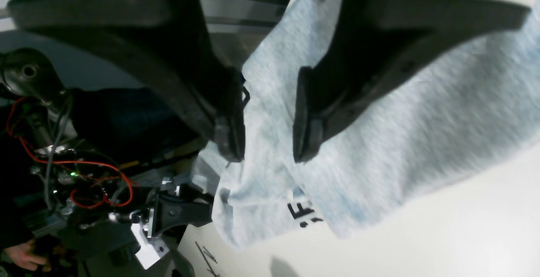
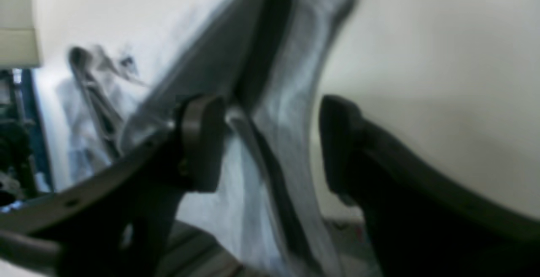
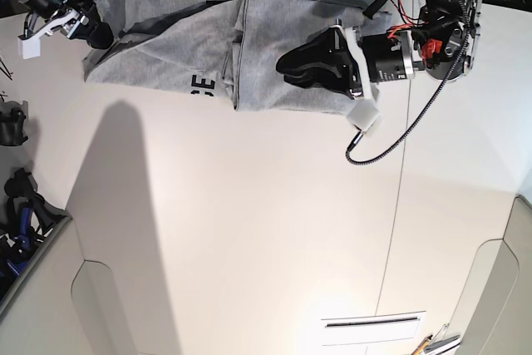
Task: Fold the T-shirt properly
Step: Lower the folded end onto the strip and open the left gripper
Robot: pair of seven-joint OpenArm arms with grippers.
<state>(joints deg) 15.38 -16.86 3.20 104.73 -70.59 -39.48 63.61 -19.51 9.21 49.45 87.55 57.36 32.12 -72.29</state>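
Note:
The light grey T-shirt [image 3: 274, 39] lies partly folded along the far edge of the white table [image 3: 249, 222], with dark lettering [image 3: 204, 85] showing on one panel. My left gripper [image 3: 287, 68] hovers over the shirt's right part. In the left wrist view its jaws [image 1: 268, 146] stand apart above the cloth [image 1: 400, 133], near the printed letters [image 1: 301, 213]. At the shirt's left end is my right gripper [image 3: 93, 35]. It is open wide, and a raised fold of the shirt [image 2: 274, 142] runs between its fingers [image 2: 202, 142].
A black cable [image 3: 391, 135] loops from the left arm to the white piece at its gripper. Electronics with red wires [image 1: 84, 184] and a person's hand [image 1: 21, 258] lie beyond the table edge. Dark tools [image 3: 17, 205] sit at the base view's left edge.

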